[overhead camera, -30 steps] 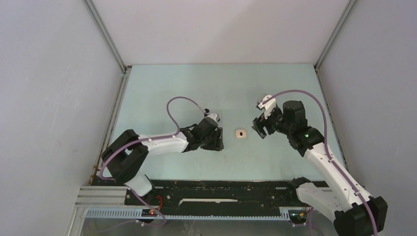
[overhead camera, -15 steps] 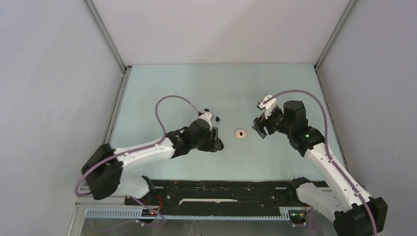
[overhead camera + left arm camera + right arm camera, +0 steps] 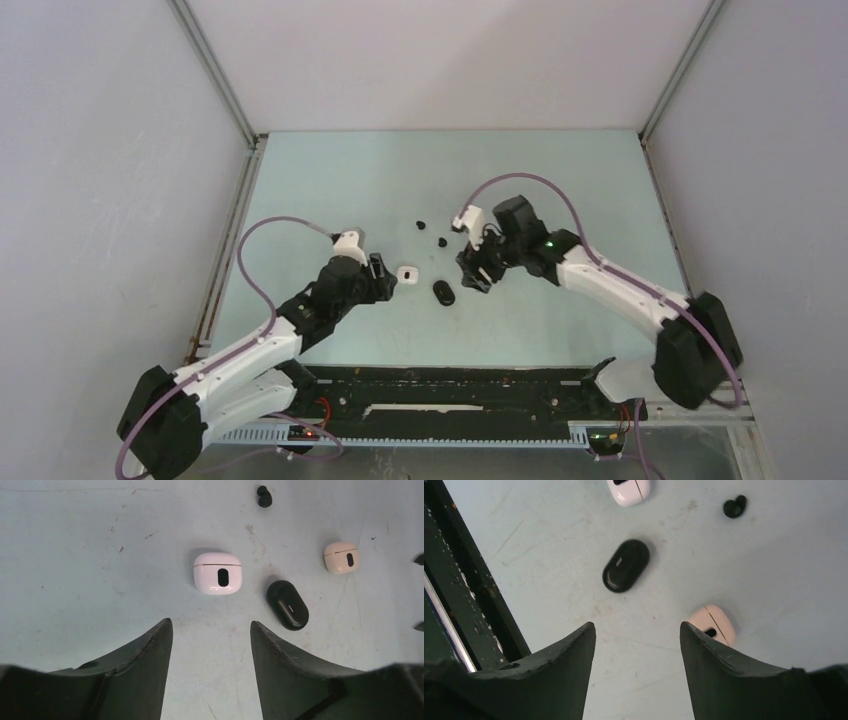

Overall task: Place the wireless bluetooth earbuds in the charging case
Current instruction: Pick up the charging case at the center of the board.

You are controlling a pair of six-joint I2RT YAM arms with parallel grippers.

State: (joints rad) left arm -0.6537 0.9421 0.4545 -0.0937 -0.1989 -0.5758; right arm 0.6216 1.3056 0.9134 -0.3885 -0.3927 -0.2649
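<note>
Step in hand: approach only. No bud is lifted, and all three cases look shut. Your left fingers (image 3: pixel 142 667) stand wide and empty, with the white case (image 3: pixel 218 573) just ahead of their gap. Your right fingers (image 3: pixel 566 662) are also wide and empty, and the cream case (image 3: pixel 714 622) sits partly behind one tip. The black earbuds (image 3: pixel 442 241) lie untouched on the desk (image 3: pixel 330 180), beyond both. Next, in my judgement: open the black case (image 3: pixel 287 604) first.

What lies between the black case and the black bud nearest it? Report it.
Nothing visible. Only bare table lies between that bud and the black case. The white case sits to one side of that line, the cream case to the other.
</note>
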